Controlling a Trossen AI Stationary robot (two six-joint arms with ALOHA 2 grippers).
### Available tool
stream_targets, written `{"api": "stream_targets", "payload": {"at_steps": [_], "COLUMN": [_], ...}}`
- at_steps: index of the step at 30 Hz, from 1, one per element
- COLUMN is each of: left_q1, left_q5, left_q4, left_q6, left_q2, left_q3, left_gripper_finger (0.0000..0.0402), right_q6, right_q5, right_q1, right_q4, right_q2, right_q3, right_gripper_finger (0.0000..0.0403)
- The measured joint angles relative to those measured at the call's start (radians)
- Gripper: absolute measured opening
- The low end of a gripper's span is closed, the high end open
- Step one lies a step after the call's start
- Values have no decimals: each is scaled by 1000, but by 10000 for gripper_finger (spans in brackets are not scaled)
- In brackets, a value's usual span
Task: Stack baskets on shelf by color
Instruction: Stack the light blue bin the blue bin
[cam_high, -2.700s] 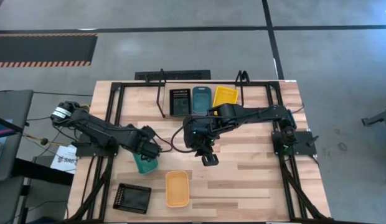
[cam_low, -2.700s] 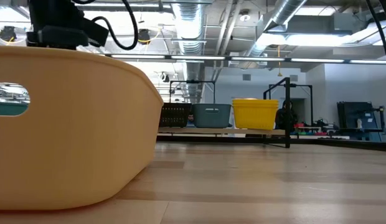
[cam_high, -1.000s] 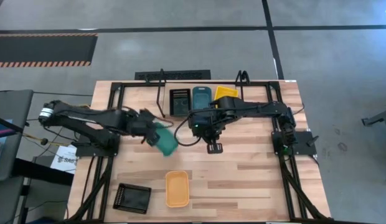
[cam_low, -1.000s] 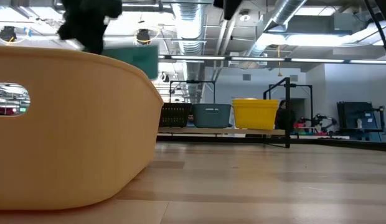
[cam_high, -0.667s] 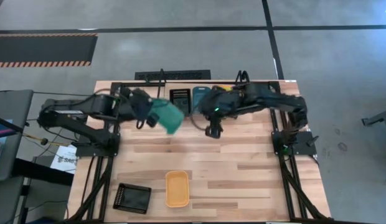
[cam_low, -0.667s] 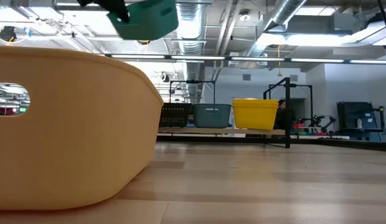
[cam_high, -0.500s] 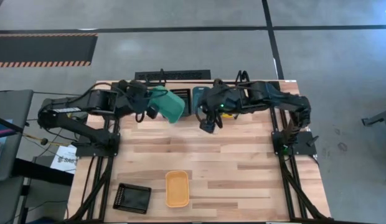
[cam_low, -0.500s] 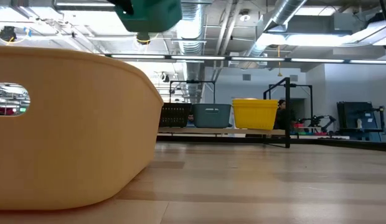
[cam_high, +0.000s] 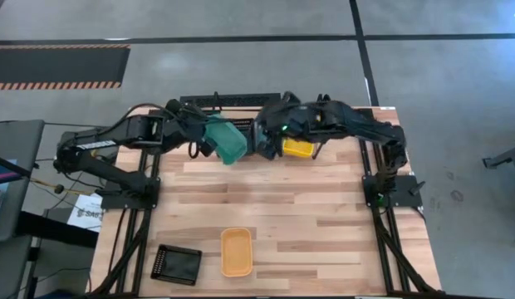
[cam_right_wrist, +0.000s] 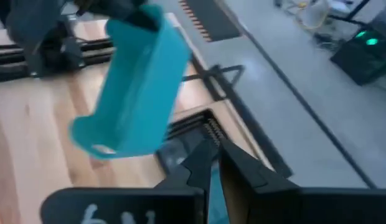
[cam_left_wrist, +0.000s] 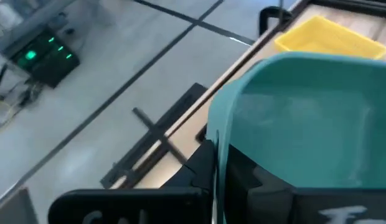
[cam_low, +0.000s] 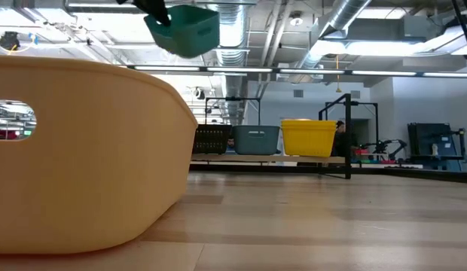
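My left gripper (cam_high: pixel 204 141) is shut on a teal basket (cam_high: pixel 228 139), held high above the table's far part (cam_low: pixel 184 28). On the black shelf (cam_low: pixel 347 135) stand a black basket (cam_low: pixel 211 139), a blue-grey basket (cam_low: pixel 256 139) and a yellow basket (cam_low: pixel 309 137). My right gripper (cam_high: pixel 264 148) hovers over the shelf beside the teal basket (cam_right_wrist: pixel 134 93). Its fingers (cam_right_wrist: pixel 205 158) stand a narrow gap apart with nothing between them. An orange basket (cam_high: pixel 236 251) and another black basket (cam_high: pixel 176 264) rest flat on the near part of the table. My left gripper holds the teal basket by the rim of one end wall (cam_left_wrist: pixel 219 143). One finger (cam_left_wrist: pixel 202 165) is outside the wall and the other inside the basket. The basket is lifted clear of the table and tilted, its far end jutting toward the shelf.
The right arm (cam_high: pixel 349 124) lies across the shelf's right half, above the yellow basket (cam_high: pixel 296 148). A black frame (cam_high: pixel 149 166) edges the wooden table. Bare wood (cam_high: pixel 274 199) lies between the shelf and the two near baskets.
My left gripper has risen and gone toward the table's far edge with the teal basket, which has turned as it came up beside the shelf. My right gripper has also risen and moved toward the far edge, and now stands over the shelf.
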Motion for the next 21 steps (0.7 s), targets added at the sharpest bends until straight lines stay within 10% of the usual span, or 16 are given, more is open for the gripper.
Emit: {"api": "stream_targets", "payload": {"at_steps": [16,21], "left_q1": [306,339], "left_q5": [677,711], "left_q4": [359,325], "left_q6": [554,636], "left_q2": [255,439], "left_q3": [12,203], "left_gripper_finger": [0,0], "right_q6": [-149,-167], "right_q5": [18,18], "right_q1": [169,234], "right_q4": [158,101], "right_q2": [-335,-391], "right_q3": [5,5], "right_gripper_finger": [3,2]}}
